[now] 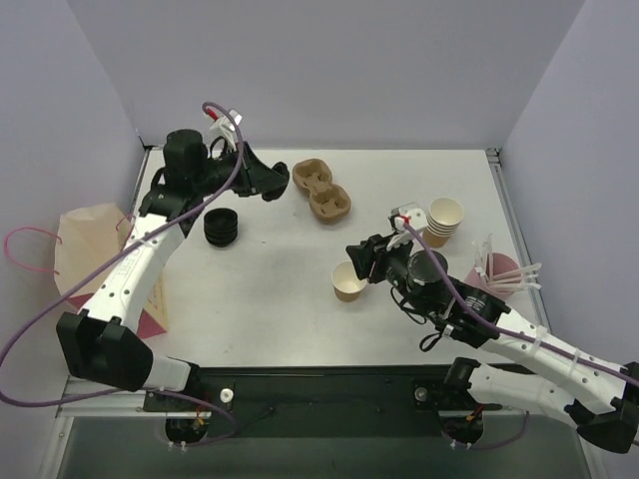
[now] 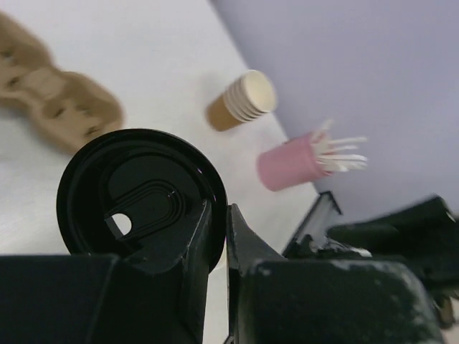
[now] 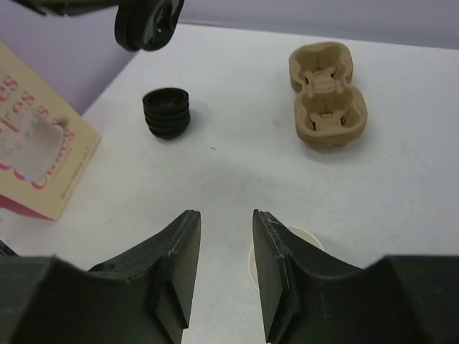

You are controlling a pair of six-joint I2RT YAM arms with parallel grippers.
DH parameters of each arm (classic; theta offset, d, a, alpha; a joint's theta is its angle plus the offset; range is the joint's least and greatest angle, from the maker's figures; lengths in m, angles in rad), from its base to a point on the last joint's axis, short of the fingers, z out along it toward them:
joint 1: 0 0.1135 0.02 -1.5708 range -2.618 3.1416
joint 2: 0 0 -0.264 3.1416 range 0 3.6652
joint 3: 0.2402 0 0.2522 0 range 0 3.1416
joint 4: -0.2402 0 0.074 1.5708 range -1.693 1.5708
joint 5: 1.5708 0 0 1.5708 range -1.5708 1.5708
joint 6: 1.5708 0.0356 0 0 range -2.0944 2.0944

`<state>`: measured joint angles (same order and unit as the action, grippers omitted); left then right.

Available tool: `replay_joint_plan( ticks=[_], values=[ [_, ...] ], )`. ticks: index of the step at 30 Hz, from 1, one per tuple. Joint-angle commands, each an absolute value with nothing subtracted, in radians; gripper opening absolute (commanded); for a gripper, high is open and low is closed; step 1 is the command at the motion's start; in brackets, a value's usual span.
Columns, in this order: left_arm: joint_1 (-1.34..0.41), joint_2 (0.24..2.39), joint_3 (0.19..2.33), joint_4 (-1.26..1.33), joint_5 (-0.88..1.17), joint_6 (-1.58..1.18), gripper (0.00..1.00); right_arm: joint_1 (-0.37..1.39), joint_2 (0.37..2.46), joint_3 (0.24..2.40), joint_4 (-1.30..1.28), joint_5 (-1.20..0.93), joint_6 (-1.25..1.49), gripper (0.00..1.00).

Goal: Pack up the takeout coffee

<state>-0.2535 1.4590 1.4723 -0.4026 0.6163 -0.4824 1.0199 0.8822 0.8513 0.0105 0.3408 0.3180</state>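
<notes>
Top external | lidless kraft cup point(image 1: 346, 282) is stood upright on the table point(image 1: 270, 289), just beside the right gripper point(image 1: 361, 264) | right jaws are held apart, nothing gripped | black lid point(image 2: 136, 193) is pinched by its rim in the left gripper point(image 2: 219, 222) (raised near the cup carrier point(image 1: 319, 188)).

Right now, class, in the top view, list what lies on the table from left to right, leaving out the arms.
paper bag → lid stack → cup carrier → lidless kraft cup → cup stack → pink stirrer cup
</notes>
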Motion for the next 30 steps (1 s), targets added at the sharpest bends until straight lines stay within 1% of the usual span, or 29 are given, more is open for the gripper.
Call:
replay_joint_plan(
  ticks=[1, 2, 7, 9, 13, 15, 20, 24, 30],
  values=[
    [-0.259, 1.372, 1.214, 0.275, 0.985, -1.01, 0.15, 0.973, 0.824, 0.77, 0.383, 0.199, 0.359, 0.36],
    [-0.261, 1.349, 1.181, 0.452, 0.998, -1.073, 0.15, 0.971, 0.819, 0.761, 0.429, 0.18, 0.354, 0.36],
    [-0.294, 1.304, 1.04, 0.843, 1.031, -1.356, 0.15, 0.962, 0.83, 0.752, 0.509, 0.14, 0.389, 0.37],
    [-0.314, 1.302, 1.026, 0.909, 1.034, -1.426, 0.15, 0.96, 0.833, 0.749, 0.529, 0.132, 0.411, 0.37],
    [-0.36, 1.276, 0.988, 1.034, 1.017, -1.463, 0.15, 0.936, 0.842, 0.742, 0.586, 0.132, 0.509, 0.38],
    [-0.374, 1.269, 0.977, 1.069, 1.012, -1.463, 0.15, 0.922, 0.848, 0.742, 0.601, 0.121, 0.613, 0.39],
    [-0.408, 1.272, 0.943, 1.233, 0.985, -1.517, 0.15, 0.913, 0.844, 0.697, 0.731, 0.147, 0.825, 0.39],
    [-0.423, 1.296, 0.933, 1.339, 0.966, -1.563, 0.15, 0.911, 0.865, 0.706, 0.807, 0.114, 0.861, 0.4],
    [-0.433, 1.308, 0.93, 1.407, 0.95, -1.606, 0.15, 0.91, 0.893, 0.718, 0.816, 0.091, 0.871, 0.4]
  ],
)
